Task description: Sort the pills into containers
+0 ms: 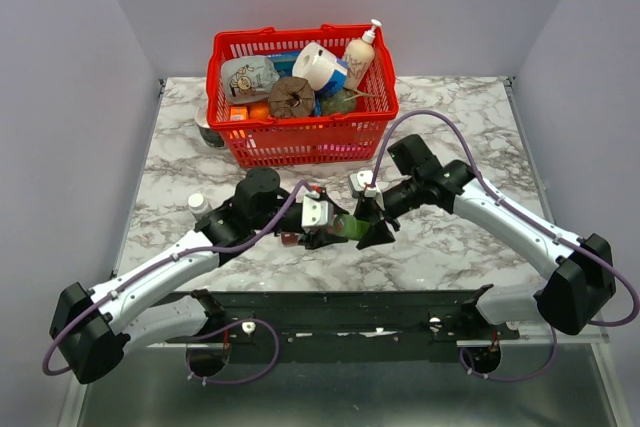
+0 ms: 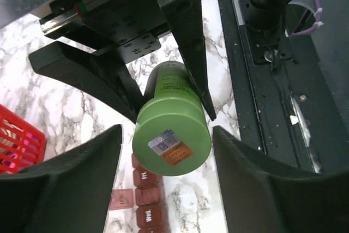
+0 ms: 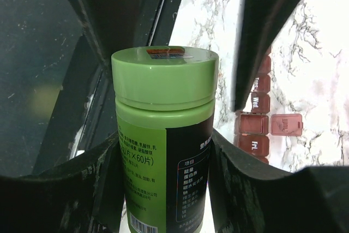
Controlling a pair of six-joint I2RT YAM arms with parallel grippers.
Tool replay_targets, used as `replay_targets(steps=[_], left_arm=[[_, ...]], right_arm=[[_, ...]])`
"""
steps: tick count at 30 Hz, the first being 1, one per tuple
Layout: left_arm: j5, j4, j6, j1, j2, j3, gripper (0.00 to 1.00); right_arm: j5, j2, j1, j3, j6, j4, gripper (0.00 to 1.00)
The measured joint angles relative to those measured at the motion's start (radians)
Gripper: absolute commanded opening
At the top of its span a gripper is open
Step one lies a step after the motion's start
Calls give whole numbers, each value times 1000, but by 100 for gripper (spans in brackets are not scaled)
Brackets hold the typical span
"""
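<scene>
**Organizer: handling notes**

The long narrow dark red plastic pill organizer (image 3: 252,145) lies flat on the white marble-patterned table (image 1: 470,127), one lid flipped open. Judged light, stiff and prone to skid, so pinch it across the long sides. Near it, the right gripper (image 3: 163,162) clamps the small green cylindrical plastic bottle (image 3: 158,129). The left gripper (image 2: 166,135) straddles the green cap (image 2: 172,145), jaws apart.

red mesh basket (image 1: 300,142) at the marble table's (image 1: 470,117) far edge — pump bottle (image 1: 362,55), white roll (image 1: 316,65), pouch (image 1: 248,77) inside.
</scene>
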Motion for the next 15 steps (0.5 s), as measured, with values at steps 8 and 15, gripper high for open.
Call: replay_targets(steps=[8, 15], left_arm=[[-3, -41, -91, -7, 43, 51, 0], [-124, -125, -558, 14, 138, 163, 0]], right_arm=[[8, 0, -7, 0, 8, 0, 4], [117, -20, -7, -26, 98, 74, 4]])
